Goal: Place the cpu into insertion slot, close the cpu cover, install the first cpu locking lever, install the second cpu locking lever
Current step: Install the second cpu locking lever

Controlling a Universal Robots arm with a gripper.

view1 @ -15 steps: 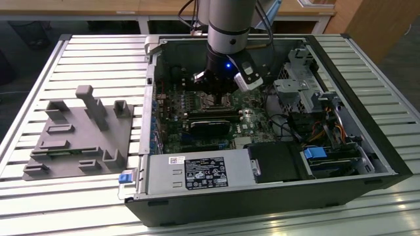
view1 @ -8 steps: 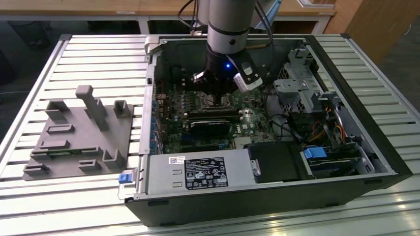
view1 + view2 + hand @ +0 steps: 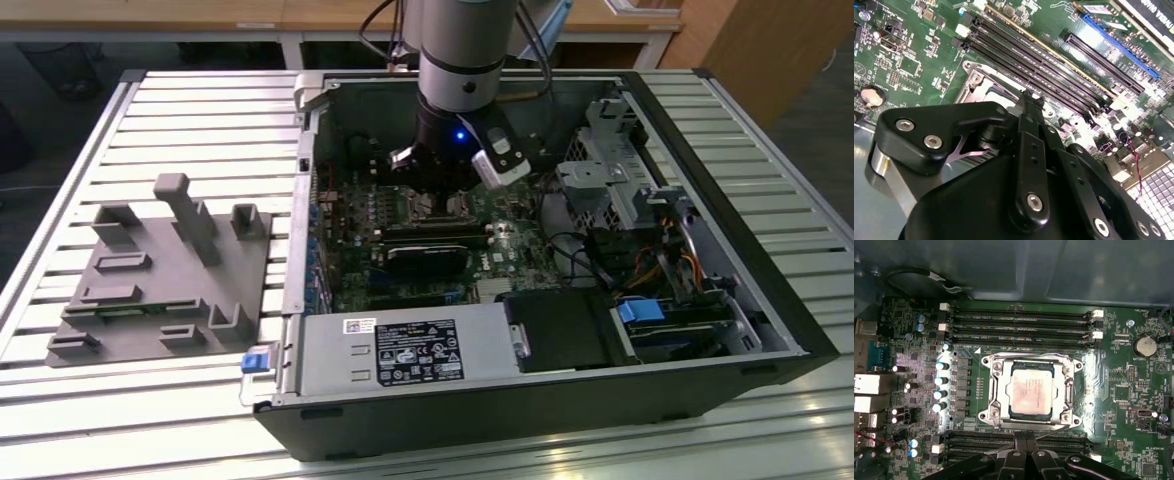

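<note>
The cpu [image 3: 1030,393] lay flat in the insertion slot [image 3: 1030,424] on the green motherboard [image 3: 1124,390], its pale metal top showing through the square window of the cpu cover [image 3: 1069,390], which was folded down around it in the first wrist view. A thin wire lever [image 3: 1054,429] ran along the socket edge nearest the gripper [image 3: 1026,439]. Long black memory slots [image 3: 1019,322] flanked the socket on two opposite sides, and a row of silver capacitors [image 3: 941,382] stood just beside it on a third. The gripper's black fingers [image 3: 1020,445] met tip to tip with no gap and nothing between them, poised just at the socket's edge over the nearer bank of memory slots. In the second wrist view the same closed fingertips [image 3: 1027,102] sat just above the bright corner of the socket frame [image 3: 976,82]. In the exterior view the arm [image 3: 461,60] reached down into the open computer case [image 3: 787,340], which lay on its side on a slatted metal table [image 3: 160,110]; a grey fixture block [image 3: 160,280] rested on the table toward the exterior view's left, well apart from the case.
</note>
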